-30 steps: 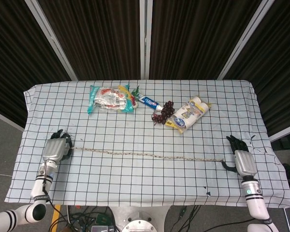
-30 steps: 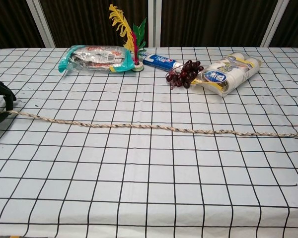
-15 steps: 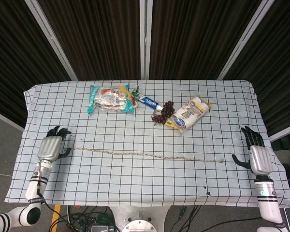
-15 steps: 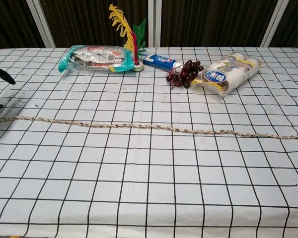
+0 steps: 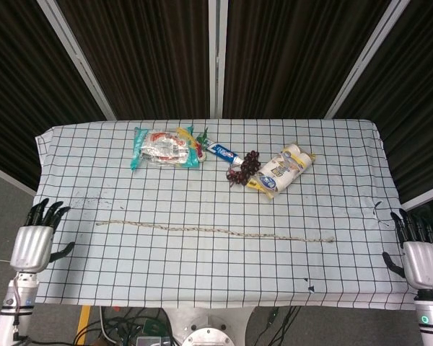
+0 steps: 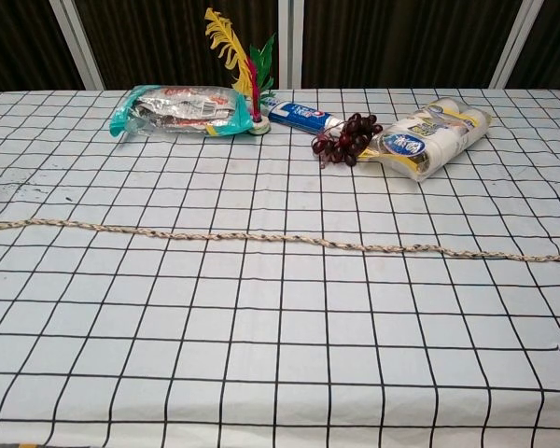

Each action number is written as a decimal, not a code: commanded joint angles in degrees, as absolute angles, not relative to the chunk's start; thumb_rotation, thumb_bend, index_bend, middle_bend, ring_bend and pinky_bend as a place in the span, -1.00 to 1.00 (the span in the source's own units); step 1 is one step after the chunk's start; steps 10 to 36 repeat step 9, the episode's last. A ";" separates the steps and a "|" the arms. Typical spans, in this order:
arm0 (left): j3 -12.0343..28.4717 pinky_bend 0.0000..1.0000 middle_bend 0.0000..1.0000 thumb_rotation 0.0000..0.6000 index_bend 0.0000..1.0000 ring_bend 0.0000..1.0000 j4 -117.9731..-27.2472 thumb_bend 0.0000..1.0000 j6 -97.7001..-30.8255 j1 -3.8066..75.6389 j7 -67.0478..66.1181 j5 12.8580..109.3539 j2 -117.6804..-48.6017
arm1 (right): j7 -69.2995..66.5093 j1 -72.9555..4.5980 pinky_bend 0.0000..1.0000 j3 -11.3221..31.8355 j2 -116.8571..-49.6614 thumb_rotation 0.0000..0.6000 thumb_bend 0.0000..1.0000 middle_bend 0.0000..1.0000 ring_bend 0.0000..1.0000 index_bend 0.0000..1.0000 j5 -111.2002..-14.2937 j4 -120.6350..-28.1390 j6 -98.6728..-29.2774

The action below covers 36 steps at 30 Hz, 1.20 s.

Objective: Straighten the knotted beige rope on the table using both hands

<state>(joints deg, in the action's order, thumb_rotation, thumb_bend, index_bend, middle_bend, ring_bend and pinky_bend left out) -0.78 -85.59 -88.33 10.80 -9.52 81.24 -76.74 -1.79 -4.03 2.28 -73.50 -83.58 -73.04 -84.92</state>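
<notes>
The beige rope lies stretched out in a nearly straight line across the checked tablecloth, with no knot visible; in the chest view the rope runs from the left edge to the right edge. My left hand hovers off the table's left side, fingers spread, holding nothing. Beyond the table's right edge, my right hand is also empty with fingers apart. Neither hand touches the rope. The chest view shows no hand.
At the back of the table lie a snack packet, a feathered shuttlecock, a toothpaste tube, a bunch of dark grapes and a pack of small bottles. The table's front edge is well away from the rope.
Both hands let go of the rope ends and drew back outward and up, past the table's sides. The rope stays stretched out where it was laid.
</notes>
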 commanded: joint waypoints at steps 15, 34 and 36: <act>-2.76 -0.74 -0.76 1.00 -0.68 -1.00 -83.99 -0.76 -88.27 7.04 -7.87 82.76 -77.83 | -0.71 -3.56 -1.00 0.94 -74.50 1.00 -0.55 -1.00 -1.00 -1.00 -84.25 -72.82 -83.14; -2.76 -0.74 -0.76 1.00 -0.68 -1.00 -83.99 -0.76 -88.27 7.04 -7.87 82.76 -77.83 | -0.71 -3.56 -1.00 0.94 -74.50 1.00 -0.55 -1.00 -1.00 -1.00 -84.25 -72.82 -83.14; -2.76 -0.74 -0.76 1.00 -0.68 -1.00 -83.99 -0.76 -88.27 7.04 -7.87 82.76 -77.83 | -0.71 -3.56 -1.00 0.94 -74.50 1.00 -0.55 -1.00 -1.00 -1.00 -84.25 -72.82 -83.14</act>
